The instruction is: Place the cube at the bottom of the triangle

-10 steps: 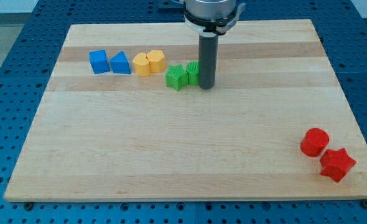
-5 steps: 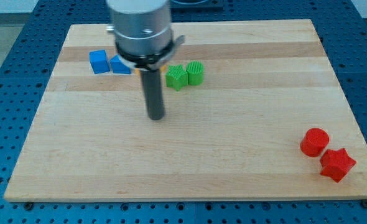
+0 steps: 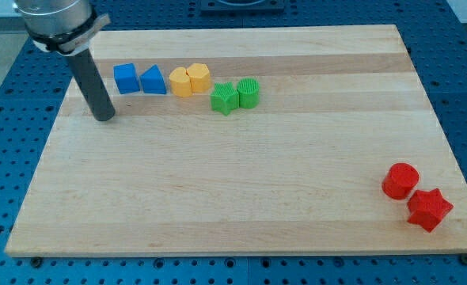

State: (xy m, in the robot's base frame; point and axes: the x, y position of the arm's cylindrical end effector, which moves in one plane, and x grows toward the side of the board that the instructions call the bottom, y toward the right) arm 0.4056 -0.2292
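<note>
Blue cube (image 3: 125,78) sits near the view's upper left of the counter (image 3: 218,190), with the blue triangle (image 3: 153,81) just beside it on the view's right, the two close or touching. At the far left of the view, my tip (image 3: 104,117) rests on the wood, left of and a little below the cube, apart from it. The arm carries no jaws, only the dark rod, so nothing is clamped. Right of the triangle come two yellow blocks pressed together, a rounded yellow block (image 3: 180,82) and a yellow hexagon-like block (image 3: 199,77). Next, slightly lower, stand a green star (image 3: 225,98) and a green cylinder (image 3: 248,93) side by side. Well apart, at the view's lower right, a red cylinder (image 3: 400,180) sits against a red star (image 3: 429,209).
</note>
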